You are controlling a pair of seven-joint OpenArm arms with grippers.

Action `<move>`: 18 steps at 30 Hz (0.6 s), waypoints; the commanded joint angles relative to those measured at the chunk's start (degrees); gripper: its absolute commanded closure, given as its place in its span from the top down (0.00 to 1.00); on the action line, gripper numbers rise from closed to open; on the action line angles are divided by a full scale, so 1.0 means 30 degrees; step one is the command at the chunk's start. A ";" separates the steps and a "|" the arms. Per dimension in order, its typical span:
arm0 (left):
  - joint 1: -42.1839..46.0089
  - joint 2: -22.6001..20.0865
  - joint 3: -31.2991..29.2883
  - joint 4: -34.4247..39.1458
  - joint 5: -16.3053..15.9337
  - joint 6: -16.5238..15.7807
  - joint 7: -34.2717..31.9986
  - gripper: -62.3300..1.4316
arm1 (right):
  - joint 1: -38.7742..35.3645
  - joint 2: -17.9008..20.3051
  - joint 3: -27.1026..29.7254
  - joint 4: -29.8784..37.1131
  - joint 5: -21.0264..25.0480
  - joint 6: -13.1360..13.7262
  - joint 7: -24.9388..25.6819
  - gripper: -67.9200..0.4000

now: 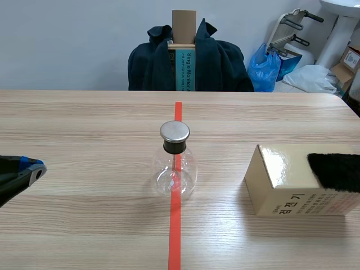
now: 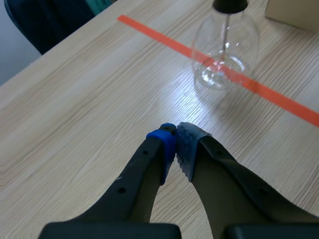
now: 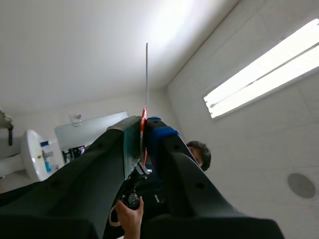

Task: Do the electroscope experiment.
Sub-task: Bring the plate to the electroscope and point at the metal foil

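Observation:
The electroscope, a clear glass flask (image 1: 175, 171) with a metal cap (image 1: 175, 131) and a black stopper, stands on the red tape line at the table's middle. In the left wrist view the flask (image 2: 225, 55) is ahead of my left gripper (image 2: 175, 134), which is shut on nothing, well above the bare wood. The scene view shows this gripper (image 1: 35, 167) at the left edge. My right gripper (image 3: 142, 130) points up at the ceiling, shut on a thin pale rod (image 3: 146, 74) with a red part at the pads. It is out of the scene view.
A tan cardboard box (image 1: 281, 185) lies at the right of the table with a black furry cloth (image 1: 336, 171) on it. A chair draped with a dark jacket (image 1: 216, 62) stands behind the far edge. A person's hand (image 3: 130, 214) shows past my right gripper.

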 commanded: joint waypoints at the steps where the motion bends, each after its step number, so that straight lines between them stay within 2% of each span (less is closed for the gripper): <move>1: -0.0801 0.0000 0.0568 -0.0430 -0.0204 -0.0495 -0.0444 0.07 | 0.0313 0.0204 0.0240 0.0437 0.0240 -0.0350 -0.0073 0.02; 4: -0.2280 0.0007 0.1647 -0.2033 -0.0277 -0.0998 -0.1115 0.07 | 0.0517 0.0204 0.0240 0.0984 0.0459 0.0073 -0.0080 0.02; 10: -0.5355 0.0270 0.4197 -0.5617 -0.0561 -0.1319 -0.3133 0.07 | 0.0503 0.0204 0.0240 0.1508 0.0590 0.0073 0.0160 0.02; 16: -0.8466 0.1450 0.6921 -0.9151 -0.0532 -0.1392 -0.4313 0.07 | 0.0510 0.0204 0.0248 0.1508 0.0583 0.0066 0.0459 0.02; 18: -0.9442 0.1974 0.7854 -1.0251 -0.0153 -0.1384 -0.4765 0.07 | 0.0503 0.0204 0.0248 0.1508 0.0590 0.0066 0.0503 0.02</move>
